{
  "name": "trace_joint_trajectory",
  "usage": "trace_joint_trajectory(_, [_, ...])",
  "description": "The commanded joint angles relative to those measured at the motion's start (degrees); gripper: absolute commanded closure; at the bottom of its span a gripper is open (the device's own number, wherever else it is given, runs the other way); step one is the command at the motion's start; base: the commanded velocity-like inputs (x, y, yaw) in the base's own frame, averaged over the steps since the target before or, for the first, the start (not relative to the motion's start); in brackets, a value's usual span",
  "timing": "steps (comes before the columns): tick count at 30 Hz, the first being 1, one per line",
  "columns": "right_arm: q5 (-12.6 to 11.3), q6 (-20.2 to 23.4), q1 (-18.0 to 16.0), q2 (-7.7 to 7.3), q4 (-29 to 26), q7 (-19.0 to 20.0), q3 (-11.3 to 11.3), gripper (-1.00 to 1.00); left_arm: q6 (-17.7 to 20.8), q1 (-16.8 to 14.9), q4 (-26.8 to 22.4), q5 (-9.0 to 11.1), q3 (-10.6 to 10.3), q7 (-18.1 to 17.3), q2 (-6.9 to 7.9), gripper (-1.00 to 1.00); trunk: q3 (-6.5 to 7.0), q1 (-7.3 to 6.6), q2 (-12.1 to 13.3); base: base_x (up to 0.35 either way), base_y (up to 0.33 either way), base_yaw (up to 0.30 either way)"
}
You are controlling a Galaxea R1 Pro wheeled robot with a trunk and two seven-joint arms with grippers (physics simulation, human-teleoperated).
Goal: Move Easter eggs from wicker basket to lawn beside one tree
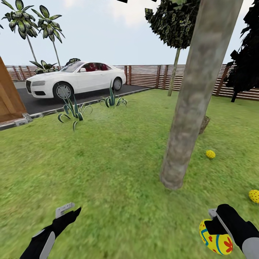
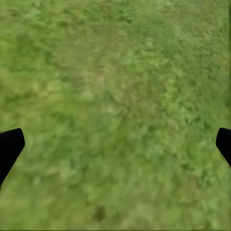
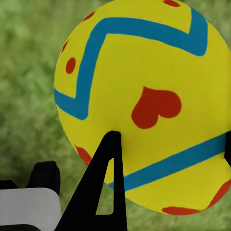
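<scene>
Open lawn (image 1: 108,162) ahead of me, tree (image 1: 196,97) trunk just right of centre. My right gripper (image 1: 216,230) clamps a flower-painted egg (image 1: 215,241); my left gripper (image 1: 70,210) hangs spread wide over bare grass. Two eggs (image 1: 210,154) (image 1: 254,196) lie near the trunk, the wicker basket (image 1: 204,124) peeks behind it.
</scene>
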Motion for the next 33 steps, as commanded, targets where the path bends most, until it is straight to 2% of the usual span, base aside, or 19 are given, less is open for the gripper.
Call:
trace_joint_trajectory(1, [0.6,0.2,0.0,-0.05,-0.1,0.4,0.2,1.0,-0.7,0.0,0.0,0.6,0.2,-0.2,-0.1,-1.0,-0.06,0.0,0.0,0.0,0.0,0.004])
trace_joint_trajectory(3, [0.5,0.2,0.0,-0.04,-0.1,0.5,0.2,1.0,-2.7,0.0,1.2,0.5,0.2,-0.1,-0.6,-1.0,-0.24,0.22,-0.4,0.0,0.0,0.001])
trace_joint_trajectory(5, [0.4,0.2,0.0,0.02,-0.1,0.4,0.4,1.0,-3.2,0.0,1.7,0.5,0.2,0.0,-0.81,-1.0,-0.59,0.65,-1.2,0.0,0.0,0.0])
trace_joint_trajectory(33, [0.4,0.2,0.0,0.46,-0.2,0.3,0.5,1.0,-3.1,0.0,1.8,0.5,0.1,0.0,-1.08,-1.0,-5.62,6.8,-12.5,0.0,0.0,0.0])
